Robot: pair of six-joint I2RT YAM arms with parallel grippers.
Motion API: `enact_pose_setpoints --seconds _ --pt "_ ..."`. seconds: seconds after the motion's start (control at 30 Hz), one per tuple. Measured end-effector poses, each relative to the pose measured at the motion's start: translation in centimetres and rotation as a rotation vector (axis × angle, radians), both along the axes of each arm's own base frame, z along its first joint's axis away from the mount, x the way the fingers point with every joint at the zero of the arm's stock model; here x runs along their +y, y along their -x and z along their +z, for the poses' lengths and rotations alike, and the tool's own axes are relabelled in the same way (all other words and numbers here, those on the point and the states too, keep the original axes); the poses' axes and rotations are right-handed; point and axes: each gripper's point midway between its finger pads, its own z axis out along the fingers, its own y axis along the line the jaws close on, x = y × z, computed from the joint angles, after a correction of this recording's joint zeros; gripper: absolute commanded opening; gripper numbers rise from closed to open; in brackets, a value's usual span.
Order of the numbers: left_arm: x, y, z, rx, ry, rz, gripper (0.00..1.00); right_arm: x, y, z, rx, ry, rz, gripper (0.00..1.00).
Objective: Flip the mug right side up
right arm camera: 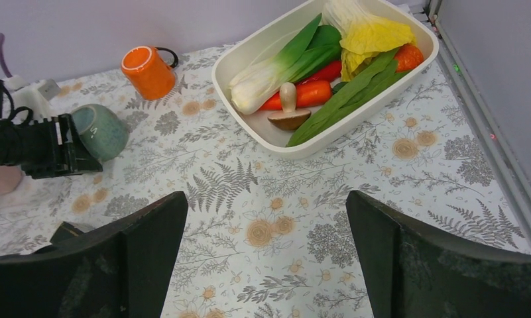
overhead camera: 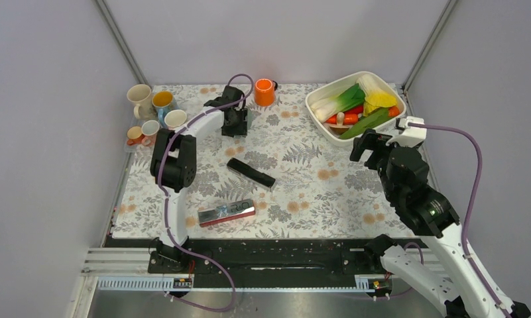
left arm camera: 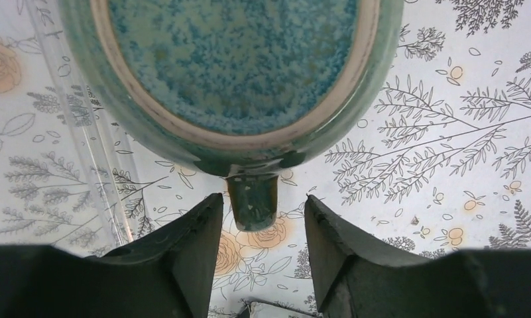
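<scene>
The green mug [left arm camera: 236, 59] sits directly ahead of the left claw [left arm camera: 262, 218]. It presents a speckled blue-green face ringed by a bare cream band. Its glossy stub of a handle [left arm camera: 251, 189] pokes back between the two dark fingers [left arm camera: 203, 245], which stand apart on either side of it without pinching. The right claw [right arm camera: 266, 202] gapes wide, holding nothing. Ahead of it and to its right is a white rectangular tub [right arm camera: 355, 126] holding bok choy [right arm camera: 282, 66], a mushroom [right arm camera: 288, 112], carrots and yellow leaves. Further ahead to its left an orange mug [right arm camera: 146, 71] stands inverted on the fern-printed cloth [right arm camera: 302, 179].
</scene>
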Motion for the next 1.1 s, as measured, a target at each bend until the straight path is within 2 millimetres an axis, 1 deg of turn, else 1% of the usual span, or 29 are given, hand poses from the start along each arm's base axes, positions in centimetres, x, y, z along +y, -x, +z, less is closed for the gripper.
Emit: enact_pose_setpoints --seconds 0.03,0.07,0.1,0.13,0.2,0.23,0.33,0.4,0.47,0.53,0.6,0.67,0.7,0.8,0.87,0.93,0.97,1.0,1.07,1.1 --pt "0.0 0.0 0.0 0.000 -0.007 -0.003 0.52 0.0 0.2 0.1 -0.008 -0.012 0.004 0.99" --pt "-0.1 0.0 0.0 0.003 -0.015 -0.006 0.47 -0.1 0.5 0.2 -0.016 -0.024 0.005 0.99" --pt "-0.2 -0.3 0.0 0.001 -0.021 -0.007 0.39 -0.2 0.7 0.2 -0.024 -0.035 0.006 1.00" --pt "-0.2 -0.7 0.0 -0.002 -0.027 -0.008 0.28 -0.3 1.0 0.3 -0.031 -0.046 0.005 0.99" --pt "-0.2 -1.1 -0.3 -0.003 -0.036 -0.004 0.02 -0.5 1.4 0.5 -0.046 -0.067 0.003 0.99" --pt "-0.1 -1.2 -0.6 0.004 -0.040 0.003 0.00 -0.7 1.7 0.6 -0.056 -0.079 0.002 0.99" --pt "-0.1 -1.4 -0.4 0.007 -0.044 -0.009 0.00 -1.0 2.2 0.9 -0.077 -0.109 -0.002 0.99" --pt "-0.1 -1.3 -0.3 0.012 -0.045 -0.013 0.00 -0.9 2.2 1.0 -0.078 -0.114 -0.002 0.99" --pt "-0.3 -1.1 -0.2 0.023 -0.031 -0.020 0.00 -0.5 1.8 0.6 -0.057 -0.110 0.005 0.99" --pt "-0.7 -0.8 0.1 0.044 0.016 -0.036 0.00 0.9 0.9 0.0 -0.017 -0.101 0.045 1.00" --pt "-1.7 -0.1 1.0 0.076 0.087 -0.069 0.00 3.6 -0.8 -0.6 0.040 -0.104 0.125 0.99" --pt "-2.9 0.8 2.6 0.118 0.180 -0.108 0.00 7.1 -2.8 -1.2 0.095 -0.133 0.230 0.99" --pt "-3.4 1.1 3.6 0.125 0.219 -0.123 0.00 9.4 -3.9 -1.3 0.113 -0.176 0.298 0.99" --pt "-5.1 2.8 6.9 0.149 0.339 -0.180 0.00 15.0 -6.6 -1.9 0.154 -0.294 0.467 0.99" --pt "-6.3 4.3 10.1 0.145 0.421 -0.231 0.00 17.5 -8.1 -1.2 0.165 -0.375 0.549 0.99" --pt "-7.2 5.4 13.8 0.108 0.484 -0.283 0.00 19.1 -10.0 0.8 0.122 -0.499 0.612 0.99" --pt "-7.6 5.9 15.8 0.073 0.510 -0.309 0.00 19.4 -10.7 2.0 0.090 -0.570 0.637 0.99" --pt "-7.9 6.3 17.8 0.031 0.535 -0.330 0.00 19.4 -11.3 3.2 0.059 -0.642 0.660 1.00" --pt "-8.2 7.5 22.0 -0.055 0.584 -0.367 0.00 19.4 -12.2 4.8 0.010 -0.763 0.698 0.99" --pt "-8.3 8.1 23.8 -0.087 0.608 -0.378 0.00 19.4 -12.6 5.2 -0.005 -0.817 0.713 0.99"
